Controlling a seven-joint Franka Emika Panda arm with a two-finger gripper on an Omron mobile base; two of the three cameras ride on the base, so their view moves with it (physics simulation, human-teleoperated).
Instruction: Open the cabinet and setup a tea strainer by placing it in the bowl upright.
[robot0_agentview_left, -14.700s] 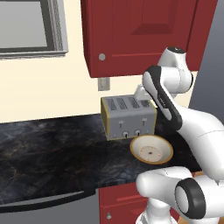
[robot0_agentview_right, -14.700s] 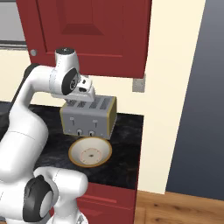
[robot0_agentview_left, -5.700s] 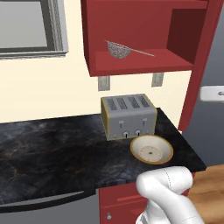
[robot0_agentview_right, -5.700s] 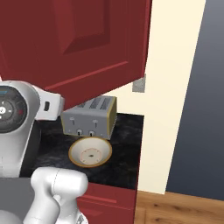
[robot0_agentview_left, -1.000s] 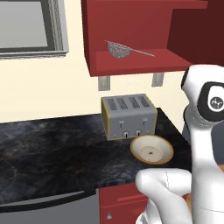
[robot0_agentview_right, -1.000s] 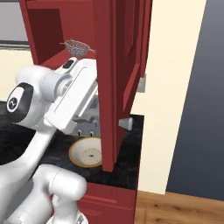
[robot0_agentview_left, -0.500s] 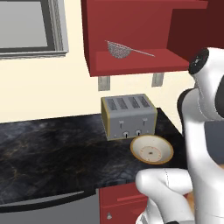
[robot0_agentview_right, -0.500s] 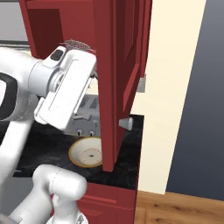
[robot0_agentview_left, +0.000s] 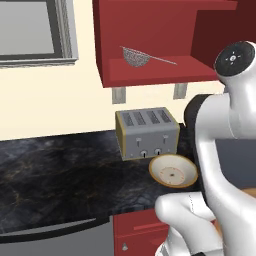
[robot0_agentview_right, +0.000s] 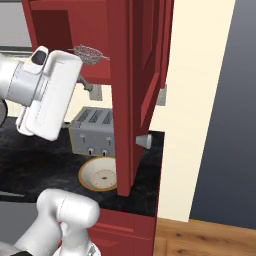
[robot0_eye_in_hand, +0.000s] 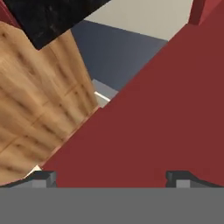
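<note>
The cabinet (robot0_agentview_left: 150, 35) hangs open, and its dark red door (robot0_agentview_right: 137, 95) stands edge-on with the silver knob (robot0_agentview_right: 144, 141) pointing right. On its shelf lies the tea strainer (robot0_agentview_left: 136, 56), a silver mesh basket with a thin handle reaching right, also seen as the tea strainer (robot0_agentview_right: 90, 53). The cream bowl (robot0_agentview_left: 173, 171) sits on the black counter in front of the toaster, bowl (robot0_agentview_right: 100, 175). In the hand view my gripper (robot0_eye_in_hand: 111, 177) is open with nothing between its fingertips (robot0_eye_in_hand: 43, 177), facing the door's flat red surface at close range.
A silver four-slot toaster (robot0_agentview_left: 147, 132) stands behind the bowl. My white arm (robot0_agentview_right: 47, 95) rises in front of the cabinet opening, left of the door. Wood floor (robot0_eye_in_hand: 39, 100) and a dark blue wall (robot0_agentview_right: 225, 115) lie to the right. A window (robot0_agentview_left: 30, 30) is at the far left.
My arm has lifted: its upper joint rose in the left base view, and the white link shifted up and left in the right base view. Door, strainer and bowl stayed put.
</note>
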